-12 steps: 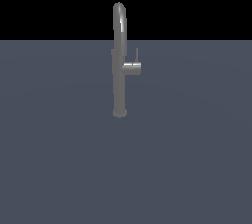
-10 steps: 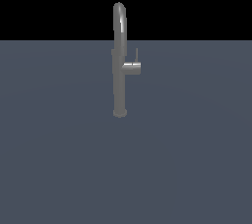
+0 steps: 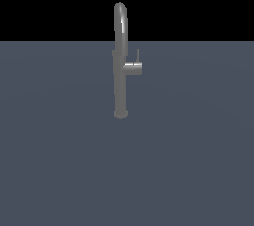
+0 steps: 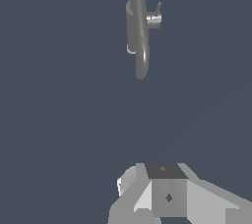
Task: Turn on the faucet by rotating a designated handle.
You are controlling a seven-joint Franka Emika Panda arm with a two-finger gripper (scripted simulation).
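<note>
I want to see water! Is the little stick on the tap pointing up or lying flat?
Pointing up. The lever stands straight beside the tap.

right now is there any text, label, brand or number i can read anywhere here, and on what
None: no readable text in either view.
The faucet is plain grey metal, with no brand or marking.
The handle carries no hot/cold sign or number.
The surface is bare dark grey.
The arm's claw housing in the wrist view shows only a small dark diamond mark, not a letter or digit.
</note>
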